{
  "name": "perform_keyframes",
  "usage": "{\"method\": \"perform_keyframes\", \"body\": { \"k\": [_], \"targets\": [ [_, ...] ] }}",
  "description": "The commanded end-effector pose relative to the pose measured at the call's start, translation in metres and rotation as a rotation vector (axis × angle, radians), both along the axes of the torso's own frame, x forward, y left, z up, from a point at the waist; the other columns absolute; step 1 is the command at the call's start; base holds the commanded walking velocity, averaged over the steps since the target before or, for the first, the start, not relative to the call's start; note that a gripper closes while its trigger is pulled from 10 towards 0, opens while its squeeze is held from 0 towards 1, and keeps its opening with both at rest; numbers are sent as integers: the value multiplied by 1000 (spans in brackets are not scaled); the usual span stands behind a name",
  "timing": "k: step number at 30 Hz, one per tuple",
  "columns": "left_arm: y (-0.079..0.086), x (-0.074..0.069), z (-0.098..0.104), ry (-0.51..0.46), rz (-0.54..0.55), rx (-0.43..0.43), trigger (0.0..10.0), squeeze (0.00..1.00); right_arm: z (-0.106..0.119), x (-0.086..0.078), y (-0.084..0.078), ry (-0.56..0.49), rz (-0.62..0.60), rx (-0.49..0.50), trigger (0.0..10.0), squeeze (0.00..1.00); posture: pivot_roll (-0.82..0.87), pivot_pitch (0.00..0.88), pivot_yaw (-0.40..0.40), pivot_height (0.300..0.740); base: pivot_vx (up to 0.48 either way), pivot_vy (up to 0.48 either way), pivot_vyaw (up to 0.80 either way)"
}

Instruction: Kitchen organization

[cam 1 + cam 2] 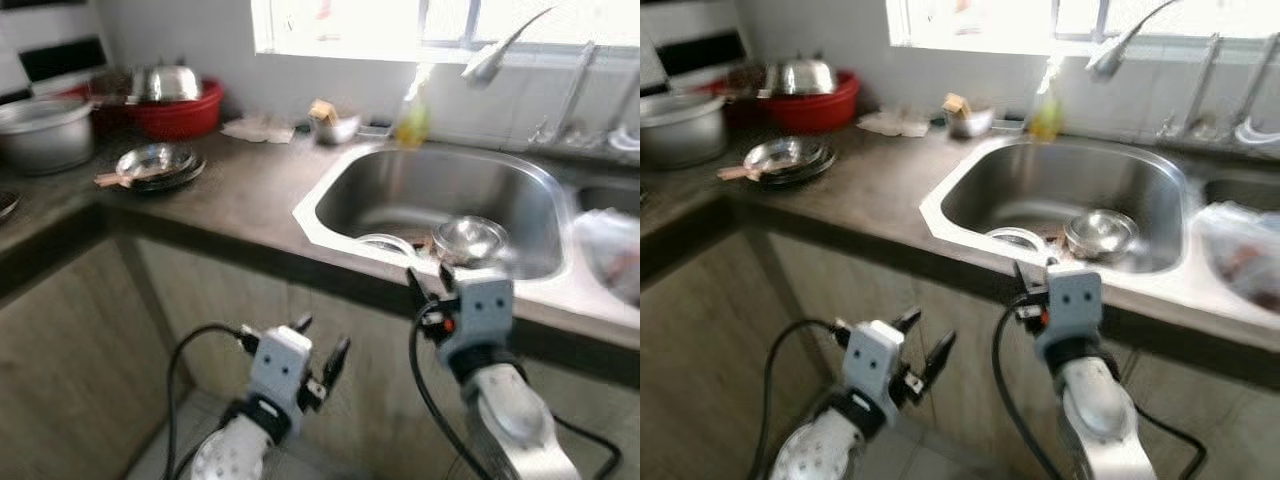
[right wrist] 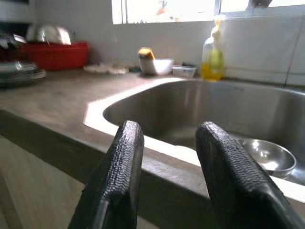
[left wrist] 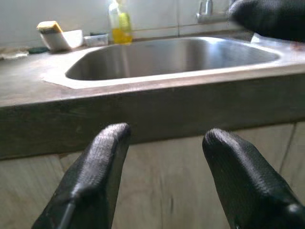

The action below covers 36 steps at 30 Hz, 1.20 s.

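A steel sink point(image 1: 330, 195) is set into the brown counter ahead of me. Inside it lie a small steel bowl point(image 1: 470, 240) and a round flat dish point(image 1: 385, 243) beside it. My right gripper point(image 1: 432, 275) is raised at the counter's front edge, just before the bowl, open with nothing between its fingers point(image 2: 126, 152). The bowl point(image 2: 267, 155) lies beyond them in the basin. My left gripper point(image 1: 322, 340) hangs lower, in front of the cabinet doors below the counter edge, also open and empty point(image 3: 167, 138).
On the left counter stand stacked steel plates point(image 1: 155, 165), a red basin point(image 1: 180, 110) holding a steel bowl, and a large pot point(image 1: 45, 130). A soap bottle point(image 1: 412, 115) and a white bowl with a sponge point(image 1: 335, 125) sit behind the sink. A plastic bag point(image 1: 610, 250) lies at the right.
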<state>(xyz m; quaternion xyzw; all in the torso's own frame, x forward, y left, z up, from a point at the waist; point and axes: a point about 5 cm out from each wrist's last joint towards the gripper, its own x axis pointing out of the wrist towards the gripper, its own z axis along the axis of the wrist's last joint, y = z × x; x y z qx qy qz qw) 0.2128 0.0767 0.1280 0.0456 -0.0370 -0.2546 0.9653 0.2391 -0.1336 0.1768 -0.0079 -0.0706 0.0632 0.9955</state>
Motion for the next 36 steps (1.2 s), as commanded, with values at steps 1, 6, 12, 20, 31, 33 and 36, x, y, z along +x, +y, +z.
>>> {"method": "perform_keyframes", "body": {
  "k": [1, 6, 12, 20, 31, 33, 36],
  "targets": [
    [-1, 0, 2, -8, 2, 2, 10000, 0, 0, 0, -2, 5, -7, -5, 10000, 0, -37, 23, 18, 740, -315, 0, 0],
    [-1, 0, 2, -9, 8, 1, 10000, 0, -1, 0, -1, 9, -8, -4, 10000, 0, -34, 33, 17, 740, -320, 0, 0],
    [0, 1, 2, -8, 10, 0, 10000, 0, -3, -2, 0, 16, -13, -4, 10000, 0, -35, 32, 17, 740, -321, 0, 0],
    [-1, 2, 3, -9, 8, 3, 10000, 0, -4, -2, 1, 18, -18, -2, 10000, 0, -37, 35, 21, 740, -322, 0, 0],
    [0, 3, 2, 0, 19, 3, 10000, 0, -8, -7, 5, 34, -15, 8, 10000, 0, -36, 33, 22, 740, -166, 0, 0],
    [0, 2, 3, 11, 21, -10, 10000, 0, -10, -10, 6, 43, -13, 11, 10000, 0, -37, 32, 24, 740, 0, 0, 0],
    [-2, 0, 5, 20, -2, -32, 10000, 0, -14, -15, 8, 58, -8, 17, 10000, 0, -37, 32, 24, 740, 0, 0, 0]
  ]
}}
